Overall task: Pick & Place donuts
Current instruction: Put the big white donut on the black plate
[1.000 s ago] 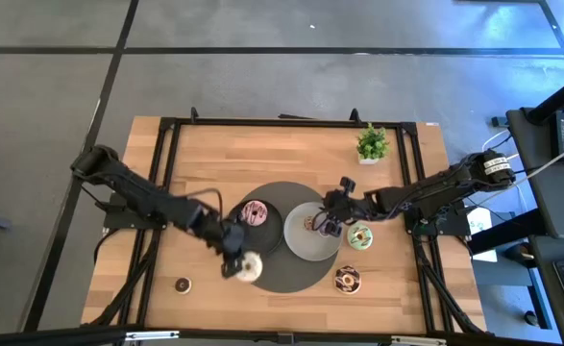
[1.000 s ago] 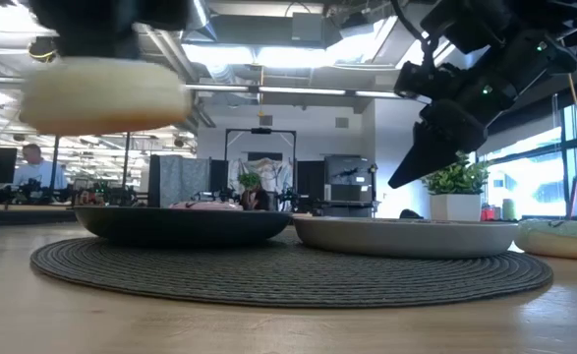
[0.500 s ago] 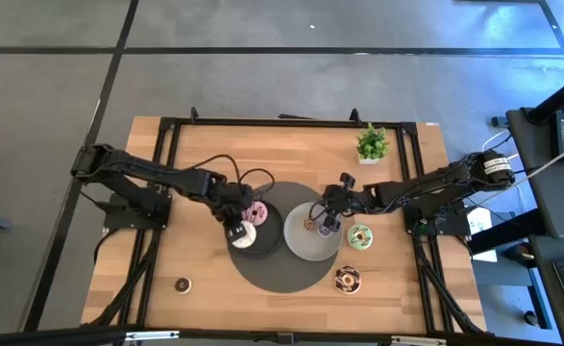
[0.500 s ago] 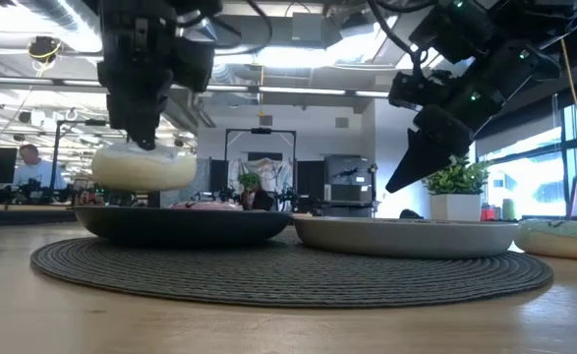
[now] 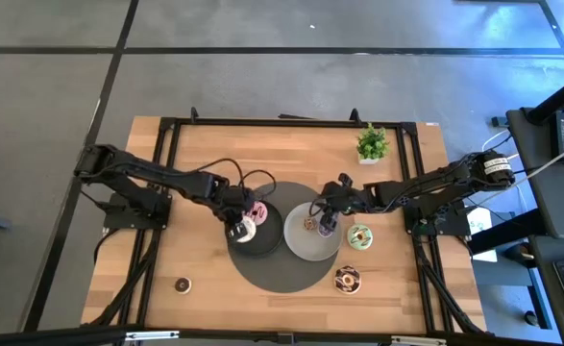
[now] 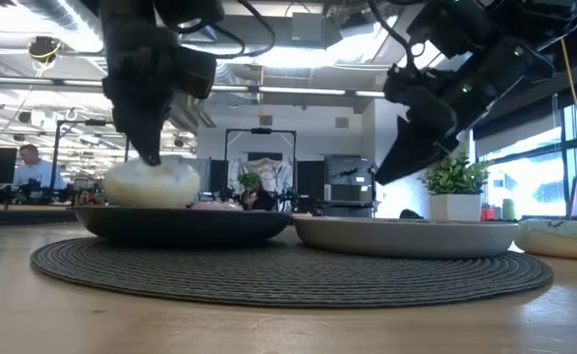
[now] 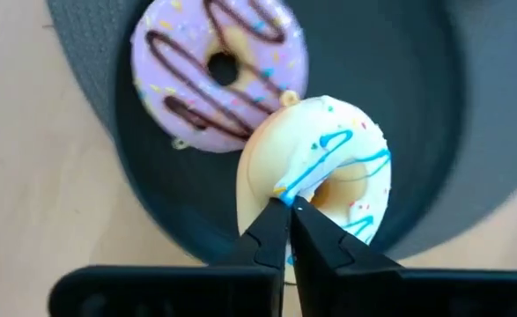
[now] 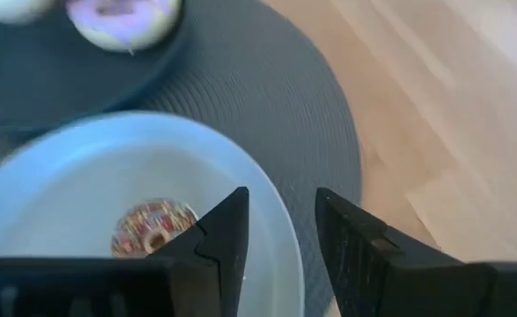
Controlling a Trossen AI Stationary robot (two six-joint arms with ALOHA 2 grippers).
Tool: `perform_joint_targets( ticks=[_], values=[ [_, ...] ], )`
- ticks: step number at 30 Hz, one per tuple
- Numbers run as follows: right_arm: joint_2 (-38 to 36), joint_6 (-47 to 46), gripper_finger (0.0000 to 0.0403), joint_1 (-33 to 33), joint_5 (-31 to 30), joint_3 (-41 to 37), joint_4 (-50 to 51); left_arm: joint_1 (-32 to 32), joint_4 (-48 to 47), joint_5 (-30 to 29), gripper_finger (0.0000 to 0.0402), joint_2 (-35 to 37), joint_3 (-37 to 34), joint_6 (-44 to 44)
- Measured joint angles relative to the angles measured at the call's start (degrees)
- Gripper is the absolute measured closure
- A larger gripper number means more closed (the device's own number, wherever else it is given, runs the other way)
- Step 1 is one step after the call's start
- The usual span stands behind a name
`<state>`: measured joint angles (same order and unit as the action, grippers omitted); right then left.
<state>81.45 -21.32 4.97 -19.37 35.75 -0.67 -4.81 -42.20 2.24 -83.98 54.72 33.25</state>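
A cream donut with white icing and blue drizzle (image 7: 328, 167) sits in my left gripper (image 7: 289, 202), low over the dark plate (image 7: 417, 106). Beside it on that plate lies a purple donut with brown stripes (image 7: 218, 70). In the low view the cream donut (image 6: 152, 182) is down at the dark plate (image 6: 185, 224). My right gripper (image 8: 282, 198) hovers open above the grey plate (image 8: 64, 185), near a tiny sprinkled donut (image 8: 157, 227) lying there. A green-white donut (image 5: 359, 235), a chocolate sprinkled one (image 5: 347, 280) and a tiny brown one (image 5: 182, 284) lie on the table. My left gripper pinches the cream donut's ring (image 7: 276, 180) between its two fingers, beside the hole, coming from above and pointing down. The donut is tilted, its cream side showing. Its lower edge is at the dark plate and it touches the purple donut.
Both plates stand on a round dark woven mat (image 5: 282, 274) in the table's middle. A small potted plant (image 5: 372, 144) stands near the far right corner. Bare wood lies to the left and at the far side of the mat.
My left gripper has carried the cream donut from above the mat's near left part toward the far side, over the dark plate, then down until the donut reaches the plate. My right gripper has edged slightly left over the grey plate, still open.
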Motion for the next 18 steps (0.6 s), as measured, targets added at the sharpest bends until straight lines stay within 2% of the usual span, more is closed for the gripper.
perform_joint_targets(
  ticks=[4,9,18],
  values=[
    [0.00,5.10,0.0268,0.17,0.02,0.00,-2.55,-1.31,-0.03,-1.39,0.0397,-2.25,0.00,-0.24],
    [0.00,5.07,0.0268,0.28,2.89,0.00,-2.69,-2.61,0.53,-2.01,0.0396,-4.93,-0.02,1.06],
    [0.00,4.92,0.0268,0.52,3.06,0.00,-3.03,-2.70,0.42,-1.89,0.0395,-6.05,0.00,1.94]
  ],
)
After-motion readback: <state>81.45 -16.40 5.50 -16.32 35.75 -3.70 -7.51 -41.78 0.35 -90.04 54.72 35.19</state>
